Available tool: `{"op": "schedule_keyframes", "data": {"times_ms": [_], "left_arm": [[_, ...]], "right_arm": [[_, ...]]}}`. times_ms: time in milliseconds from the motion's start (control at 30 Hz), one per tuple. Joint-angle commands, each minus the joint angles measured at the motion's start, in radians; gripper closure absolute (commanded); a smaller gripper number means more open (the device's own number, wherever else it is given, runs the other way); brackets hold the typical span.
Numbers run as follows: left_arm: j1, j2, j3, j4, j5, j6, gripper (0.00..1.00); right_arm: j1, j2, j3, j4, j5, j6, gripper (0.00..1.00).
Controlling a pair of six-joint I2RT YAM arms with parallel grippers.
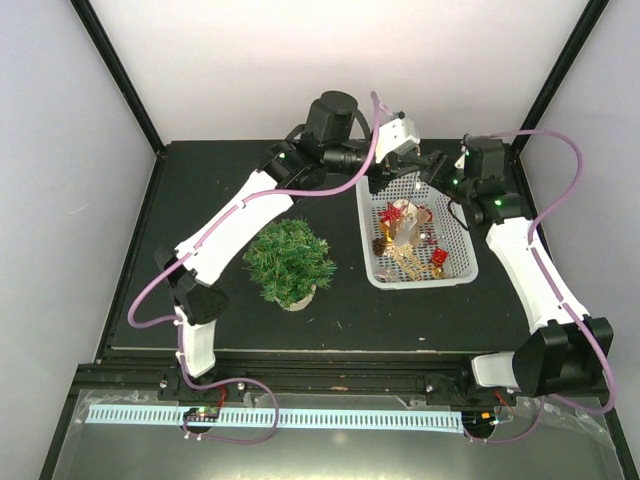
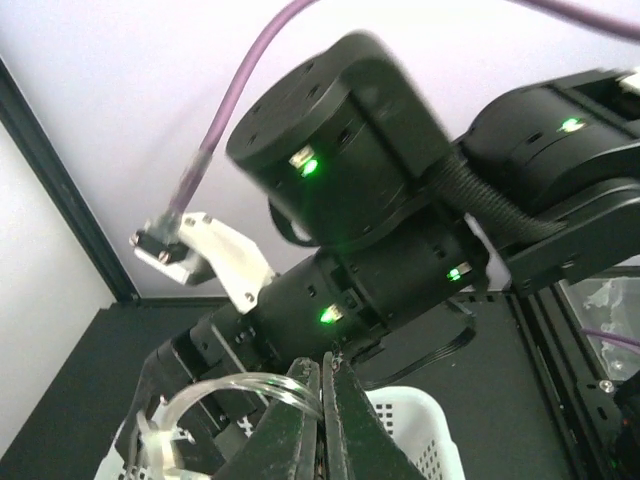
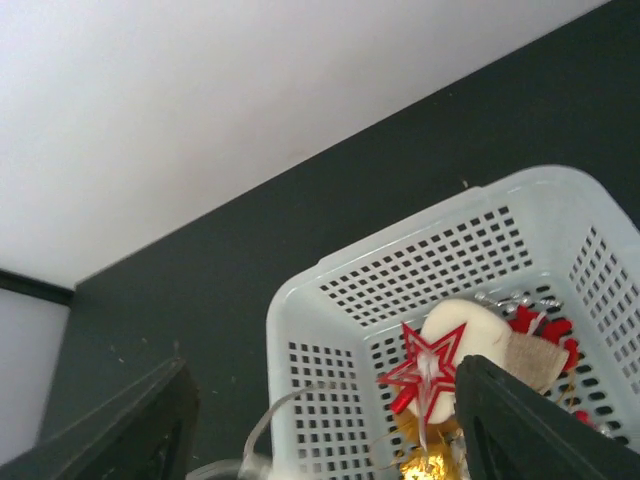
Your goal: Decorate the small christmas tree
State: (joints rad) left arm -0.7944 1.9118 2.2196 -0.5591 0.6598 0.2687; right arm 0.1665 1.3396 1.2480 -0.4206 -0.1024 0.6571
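Observation:
The small christmas tree [image 1: 290,260], bushy and green on a pale base, stands left of the white mesh basket [image 1: 420,283]. My left gripper [image 1: 385,183] hangs over the basket's far edge. In the left wrist view the left gripper [image 2: 328,378] is shut on a clear ribbon loop [image 2: 225,392]. My right gripper [image 1: 428,170] is at the basket's far edge. The right wrist view shows the right gripper [image 3: 322,380] open, its fingers wide apart and holding nothing. A red star ornament [image 3: 428,366] shows between them in the basket [image 3: 400,250], with a clear ribbon [image 3: 268,420] to its left.
The basket [image 2: 425,425] holds several red, gold and pale ornaments [image 1: 408,238]. The two wrists crowd close together over its far end. Black frame posts and white walls close in the black tabletop [image 1: 200,190] at the back and sides.

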Motion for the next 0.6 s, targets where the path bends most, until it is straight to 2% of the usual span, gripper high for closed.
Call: {"op": "schedule_keyframes", "data": {"times_ms": [0,67,133,433,567], "left_arm": [[0.01,0.04,0.05,0.045,-0.018,-0.031,0.98],[0.013,0.054,0.056,0.048,-0.022,-0.038,0.98],[0.018,0.063,0.063,0.05,-0.021,-0.048,0.98],[0.043,0.057,0.068,0.066,0.014,-0.091,0.98],[0.046,0.055,0.076,0.072,0.023,-0.101,0.98]], "right_arm": [[-0.005,-0.024,0.001,0.001,0.052,-0.036,0.21],[-0.006,-0.042,0.003,-0.022,0.06,-0.046,0.18],[-0.005,-0.089,-0.016,-0.042,0.06,-0.048,0.19],[-0.002,-0.41,-0.312,0.052,-0.134,-0.04,0.37],[0.028,-0.455,-0.384,0.075,-0.247,-0.085,0.37]]}}
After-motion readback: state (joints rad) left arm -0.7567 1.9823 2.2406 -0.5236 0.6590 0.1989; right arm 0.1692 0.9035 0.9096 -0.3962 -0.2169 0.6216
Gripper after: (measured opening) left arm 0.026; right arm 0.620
